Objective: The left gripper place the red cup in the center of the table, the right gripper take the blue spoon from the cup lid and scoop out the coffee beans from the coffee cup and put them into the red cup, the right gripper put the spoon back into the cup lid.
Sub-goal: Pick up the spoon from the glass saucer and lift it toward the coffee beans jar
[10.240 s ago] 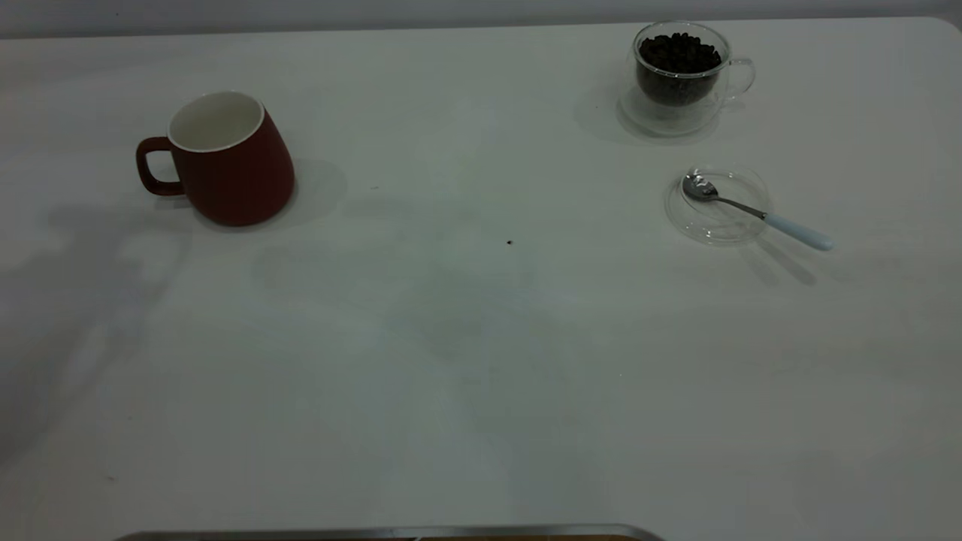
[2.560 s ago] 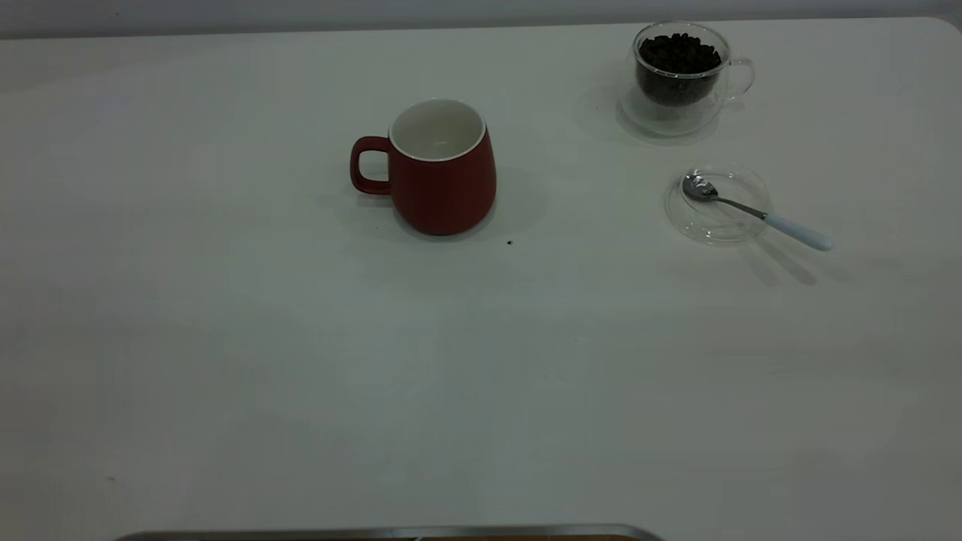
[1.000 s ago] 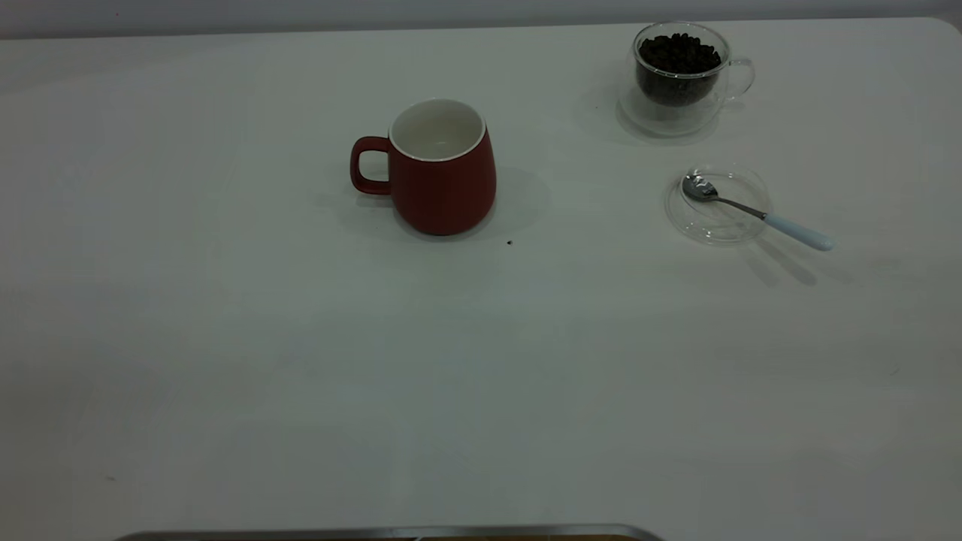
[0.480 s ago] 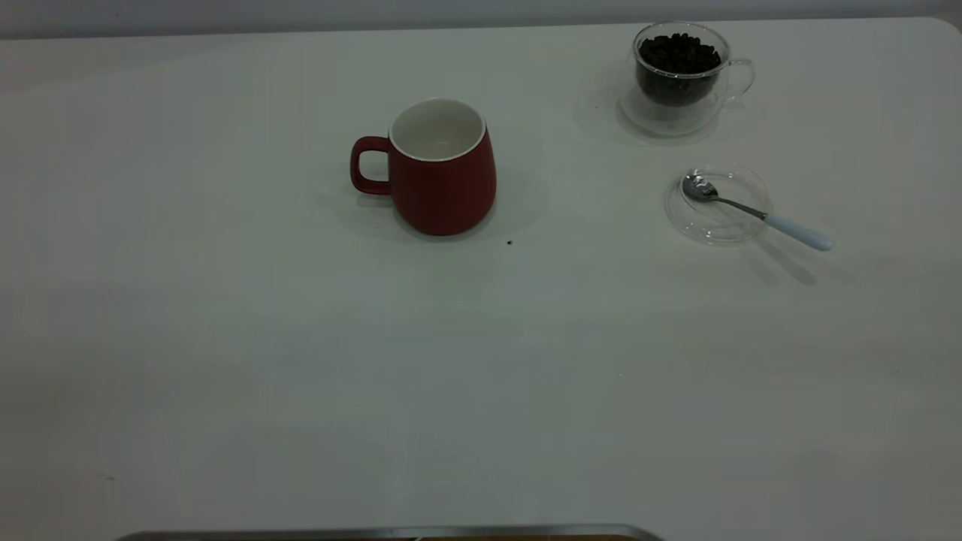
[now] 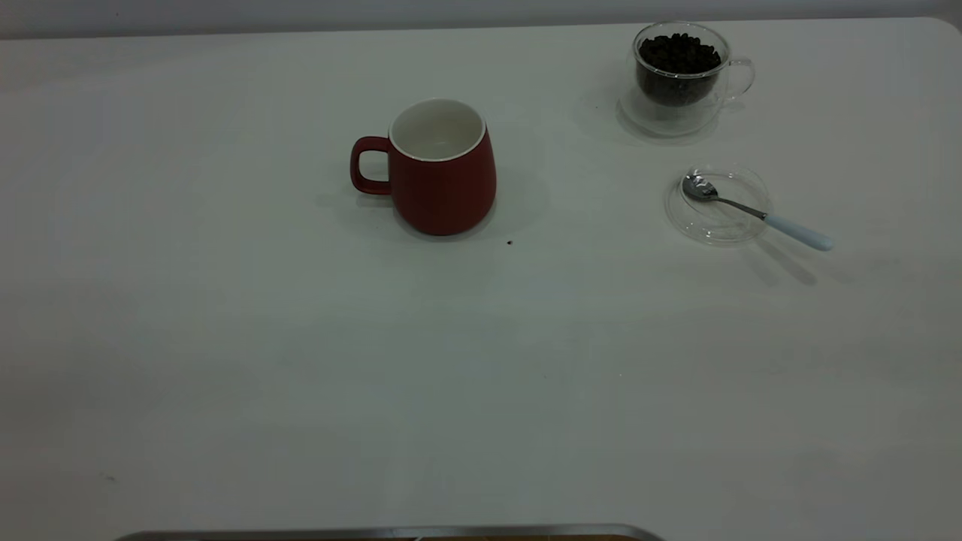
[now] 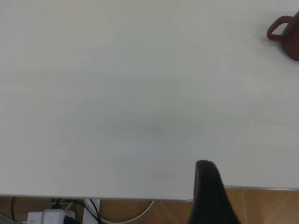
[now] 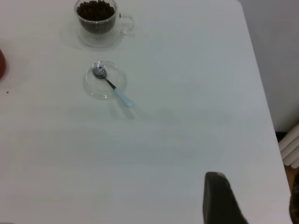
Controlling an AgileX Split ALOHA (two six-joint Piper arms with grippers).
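The red cup (image 5: 443, 180) stands upright near the middle of the table (image 5: 481, 361), handle to the left, empty; its handle also shows in the left wrist view (image 6: 285, 35). The coffee cup (image 5: 680, 75) with coffee beans (image 5: 679, 52) stands at the back right. In front of it the blue spoon (image 5: 759, 214) rests with its bowl in the cup lid (image 5: 714, 222). Both grippers are outside the exterior view. My left gripper (image 6: 254, 179) is open over the table's near edge, far from the red cup. My right gripper (image 7: 255, 186) is open, well short of the spoon (image 7: 112, 86).
A small dark speck (image 5: 509, 243) lies just right of the red cup's base. A metal strip (image 5: 391, 532) runs along the front edge. Cables and a power strip (image 6: 46, 217) lie on the floor below the table edge.
The red cup went from the left of the table to the middle between the oldest frame and 2.6 s ago. Nothing has visibly moved in the last second.
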